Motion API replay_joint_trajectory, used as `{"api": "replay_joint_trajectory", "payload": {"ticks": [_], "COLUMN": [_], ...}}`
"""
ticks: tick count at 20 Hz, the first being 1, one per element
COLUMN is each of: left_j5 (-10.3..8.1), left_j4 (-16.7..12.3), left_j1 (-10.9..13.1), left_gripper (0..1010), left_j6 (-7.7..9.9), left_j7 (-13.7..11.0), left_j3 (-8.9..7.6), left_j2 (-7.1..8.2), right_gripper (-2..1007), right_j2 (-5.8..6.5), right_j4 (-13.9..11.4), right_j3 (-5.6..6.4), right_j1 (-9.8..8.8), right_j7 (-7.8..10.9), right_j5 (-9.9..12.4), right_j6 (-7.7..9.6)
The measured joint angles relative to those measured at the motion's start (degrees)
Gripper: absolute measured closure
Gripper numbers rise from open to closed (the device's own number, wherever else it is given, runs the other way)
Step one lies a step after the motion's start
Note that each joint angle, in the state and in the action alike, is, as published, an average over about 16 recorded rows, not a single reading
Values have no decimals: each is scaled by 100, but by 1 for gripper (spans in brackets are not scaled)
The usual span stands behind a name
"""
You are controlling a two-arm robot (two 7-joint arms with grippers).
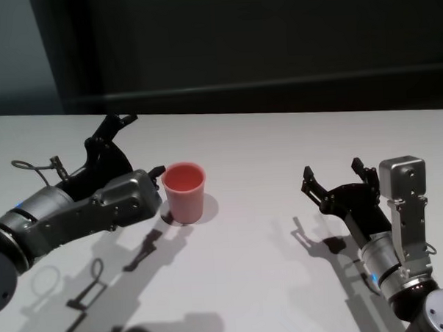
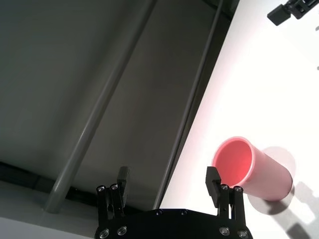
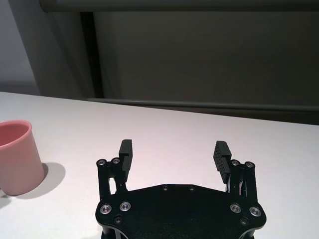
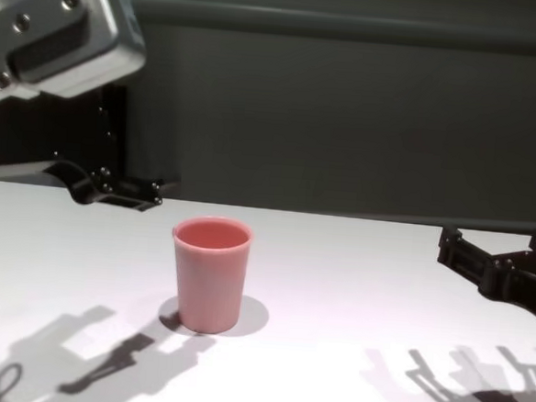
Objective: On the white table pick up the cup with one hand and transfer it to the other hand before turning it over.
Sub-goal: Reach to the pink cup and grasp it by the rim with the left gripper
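Cup (image 1: 184, 191) stands upright on white table (image 1: 271, 281), rim up, nothing holds it. Left gripper (image 1: 140, 144) just beside cup, jaws apart, one finger (image 1: 158, 171) near rim. Right gripper (image 1: 340, 179) well apart from cup, jaws apart, idle. Risk: finger strikes rim instead of straddling wall, light cup tips or slides away. Off-centre closing can also push cup out.

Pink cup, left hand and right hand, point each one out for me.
pink cup (image 1: 184, 195), head view, on its outer side wall.
left hand (image 1: 141, 146), head view, midway between its open fingertips.
right hand (image 3: 174, 149), right wrist view, midway between its open fingertips.
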Motion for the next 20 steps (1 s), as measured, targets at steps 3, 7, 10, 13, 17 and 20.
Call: {"api": "replay_joint_trajectory", "payload": {"ticks": [3, 7, 10, 13, 17, 20], "left_j5": [192, 433, 623, 808, 1021, 1174], "left_j4": [-46, -60, -25, 48, 192, 310], "left_j1": [-212, -528, -776, -1022, -1325, -1523], "left_gripper": [7, 7, 7, 7, 7, 7], "left_j6": [127, 294, 389, 456, 502, 490], "left_j7": [-323, -755, -1051, -1321, -1609, -1764], "left_j3": [156, 397, 605, 820, 1095, 1290], "left_j2": [176, 405, 561, 682, 780, 815], "right_gripper": [3, 3, 3, 3, 3, 3], "right_j2": [0, 0, 0, 0, 0, 0], "right_j4": [0, 0, 0, 0, 0, 0], "right_j3": [0, 0, 0, 0, 0, 0], "right_j1": [0, 0, 0, 0, 0, 0], "right_j7": [0, 0, 0, 0, 0, 0], "right_j5": [0, 0, 0, 0, 0, 0], "right_j6": [0, 0, 0, 0, 0, 0]}}
